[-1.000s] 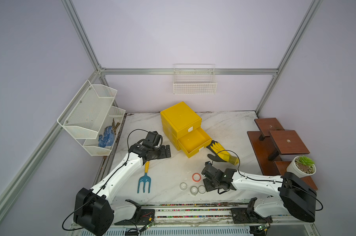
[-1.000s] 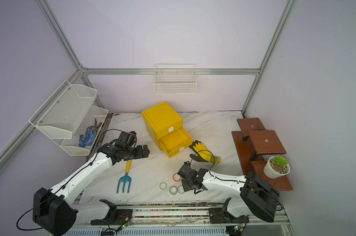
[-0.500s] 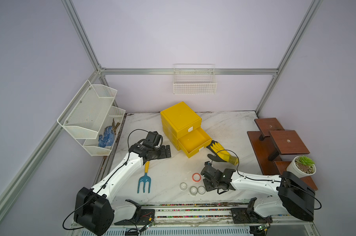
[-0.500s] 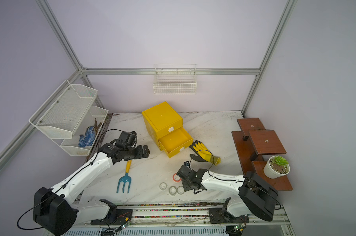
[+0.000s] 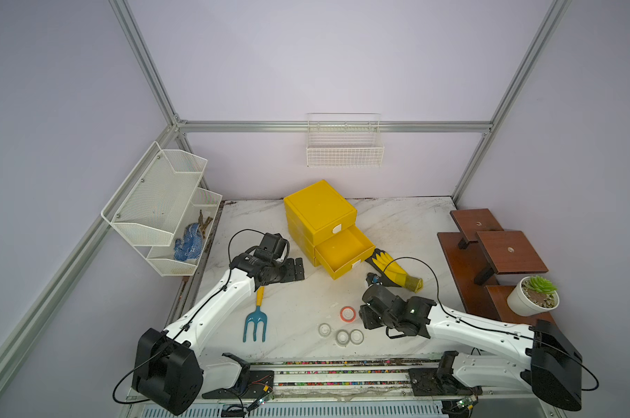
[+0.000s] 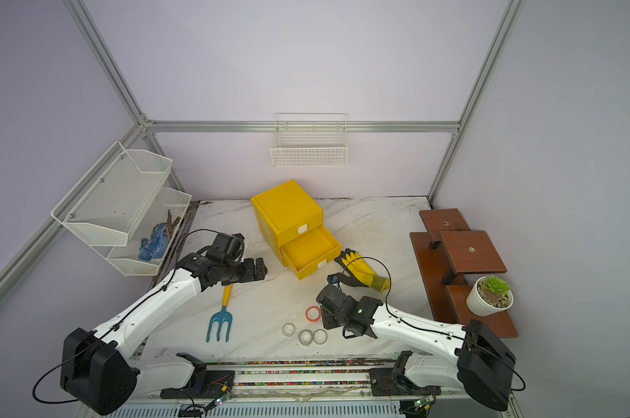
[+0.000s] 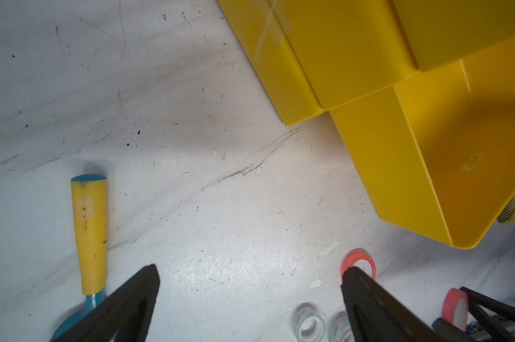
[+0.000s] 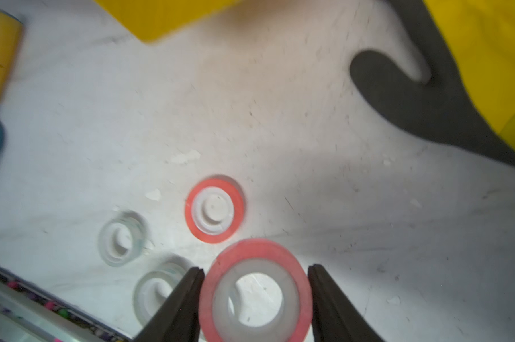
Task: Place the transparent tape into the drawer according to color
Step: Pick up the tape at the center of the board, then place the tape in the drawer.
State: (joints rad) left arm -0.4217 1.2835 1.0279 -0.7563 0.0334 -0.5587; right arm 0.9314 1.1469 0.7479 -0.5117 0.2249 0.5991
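Right gripper [image 8: 256,268] pinching an orange-red tape roll [image 8: 250,248] by its rim.

A second orange-red roll [image 8: 215,208] lies flat on the table [image 5: 306,289] just beyond the right gripper's fingertips, and three clear rolls [image 5: 342,337] sit near it off to one side. The open drawer [image 5: 342,249] of the yellow cabinet [image 5: 319,208] stands well ahead of it. The left gripper [image 7: 252,269] hangs over bare table with jaws spread wide, the cabinet close ahead.

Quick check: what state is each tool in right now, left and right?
Left tool: open, holding nothing.
Right tool: closed on an orange-red tape roll.
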